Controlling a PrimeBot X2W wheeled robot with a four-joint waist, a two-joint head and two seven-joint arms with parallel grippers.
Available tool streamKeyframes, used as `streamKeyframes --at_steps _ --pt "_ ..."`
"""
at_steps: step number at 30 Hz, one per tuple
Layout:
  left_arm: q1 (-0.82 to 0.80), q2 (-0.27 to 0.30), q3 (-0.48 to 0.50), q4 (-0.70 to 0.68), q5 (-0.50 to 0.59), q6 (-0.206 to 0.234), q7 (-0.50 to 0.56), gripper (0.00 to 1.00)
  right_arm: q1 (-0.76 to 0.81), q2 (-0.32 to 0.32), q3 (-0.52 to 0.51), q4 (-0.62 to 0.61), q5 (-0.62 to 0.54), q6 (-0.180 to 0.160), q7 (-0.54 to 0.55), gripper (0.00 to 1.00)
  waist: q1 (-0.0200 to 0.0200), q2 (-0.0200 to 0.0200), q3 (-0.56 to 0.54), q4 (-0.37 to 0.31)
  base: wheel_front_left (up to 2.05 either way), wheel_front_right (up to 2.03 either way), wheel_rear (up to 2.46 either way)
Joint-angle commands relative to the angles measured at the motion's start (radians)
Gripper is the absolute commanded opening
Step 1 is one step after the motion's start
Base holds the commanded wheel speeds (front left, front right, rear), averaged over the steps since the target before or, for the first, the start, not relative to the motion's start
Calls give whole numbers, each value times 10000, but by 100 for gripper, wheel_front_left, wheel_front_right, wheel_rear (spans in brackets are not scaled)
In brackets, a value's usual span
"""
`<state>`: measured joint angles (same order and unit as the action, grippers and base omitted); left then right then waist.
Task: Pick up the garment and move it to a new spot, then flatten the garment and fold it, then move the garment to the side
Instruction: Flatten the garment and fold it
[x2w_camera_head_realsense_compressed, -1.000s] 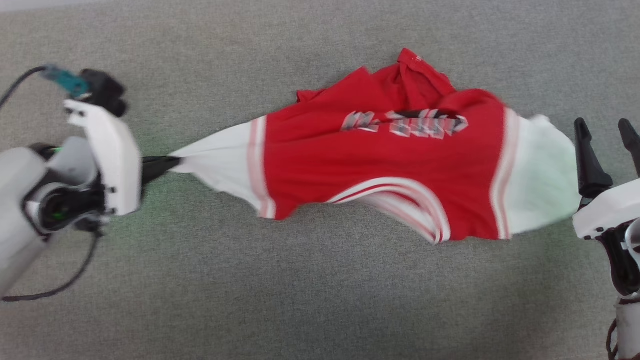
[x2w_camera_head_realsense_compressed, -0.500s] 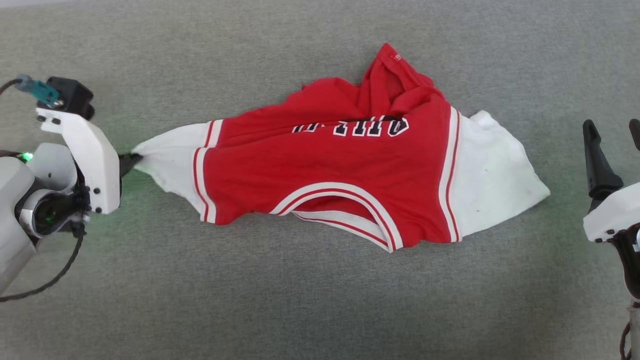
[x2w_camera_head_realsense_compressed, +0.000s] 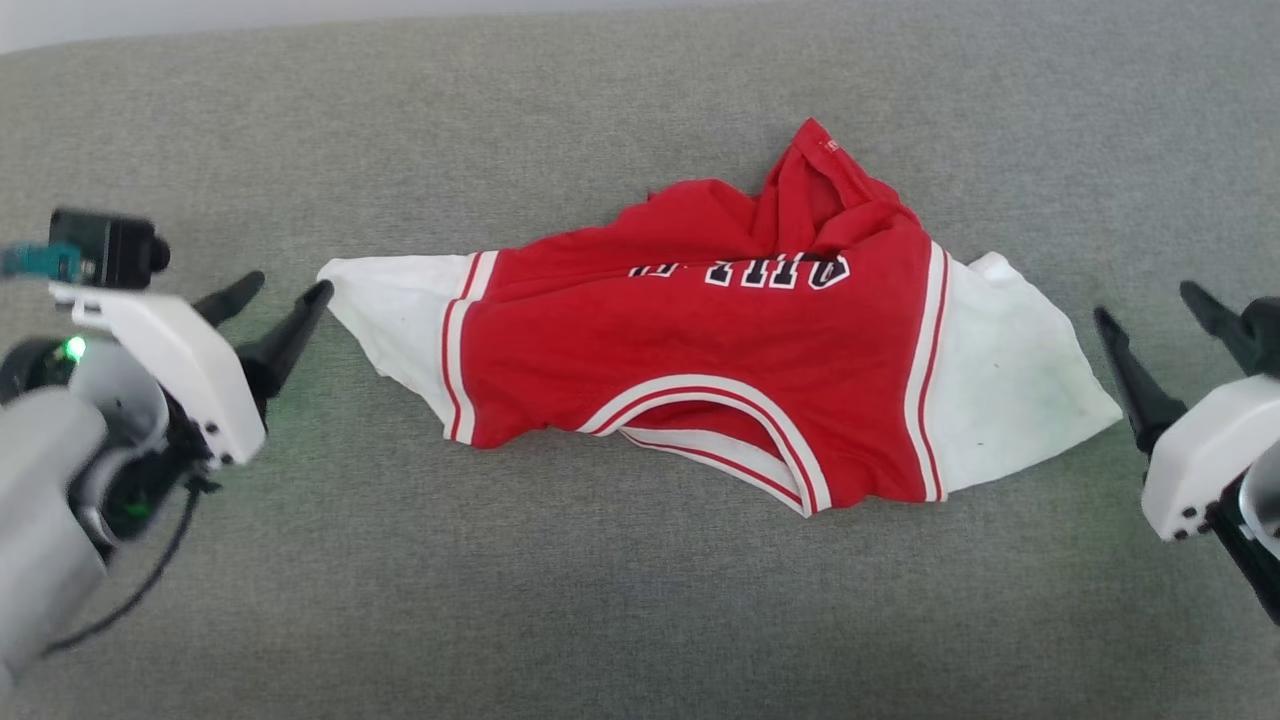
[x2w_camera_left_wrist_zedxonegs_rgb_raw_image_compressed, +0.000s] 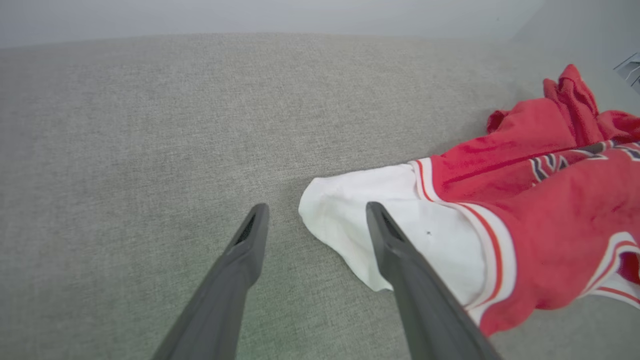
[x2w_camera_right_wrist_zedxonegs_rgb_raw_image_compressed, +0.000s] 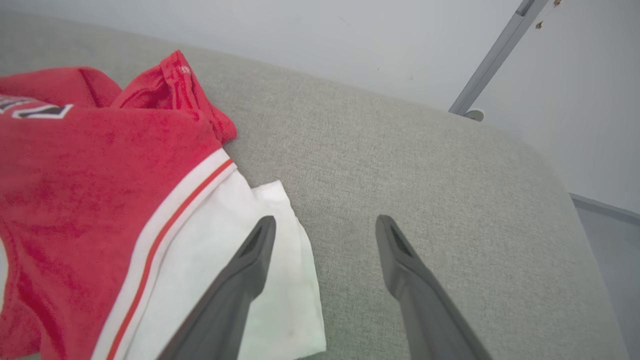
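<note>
Lying long axis left-to-right, mid-frame: shirt (x2w_camera_head_realsense_compressed: 700, 370); left gripper (x2w_camera_head_realsense_compressed: 291, 281) just beside its left end, right gripper (x2w_camera_head_realsense_compressed: 1143, 300) near the other; both spread open

Garment (x2w_camera_head_realsense_compressed: 700, 370): soft matt knit cloth, creased; white sleeves faintly marked. Surface (x2w_camera_head_realsense_compressed: 640, 600): grey woven fabric, coarse, matt. Left gripper (x2w_camera_head_realsense_compressed: 291, 281): fingers (x2w_camera_head_realsense_compressed: 285, 340) dark matt plastic, casing (x2w_camera_head_realsense_compressed: 170, 360) smooth white plastic. Right gripper (x2w_camera_head_realsense_compressed: 1143, 300): same finish.
</note>
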<state>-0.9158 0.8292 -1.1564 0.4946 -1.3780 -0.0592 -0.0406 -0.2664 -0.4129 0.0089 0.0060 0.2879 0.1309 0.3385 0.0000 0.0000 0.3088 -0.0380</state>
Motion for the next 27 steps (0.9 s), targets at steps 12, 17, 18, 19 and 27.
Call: streamKeyframes --at_steps 12,17,18,19,27 --pt "2830 -1473 3032 -1169 1699 1329 -2255 100 1077 -3029 2192 -1535 1856 -3 2786 100 0 0 -84 616 0 0 0" --pt "4935 -2840 6164 -2229 4162 1356 -2255 100 1232 -3958 2712 -2131 2375 -3 3411 100 0 0 -90 956 0 0 0" --pt "5349 -3188 6673 -2455 4533 1214 -2256 100 1225 -4065 2774 -2123 2459 -3 3474 100 0 0 -77 1035 0 0 0" --pt "5751 -3463 7109 -2588 4929 1094 -2255 100 1204 -4152 2847 -2122 2510 -3 3535 100 0 0 -66 1126 0 0 0" --pt "7242 -5419 9687 -3233 7618 127 -2257 100 973 -4487 3597 -1725 2760 -3 3766 100 0 0 216 1848 0 0 0"
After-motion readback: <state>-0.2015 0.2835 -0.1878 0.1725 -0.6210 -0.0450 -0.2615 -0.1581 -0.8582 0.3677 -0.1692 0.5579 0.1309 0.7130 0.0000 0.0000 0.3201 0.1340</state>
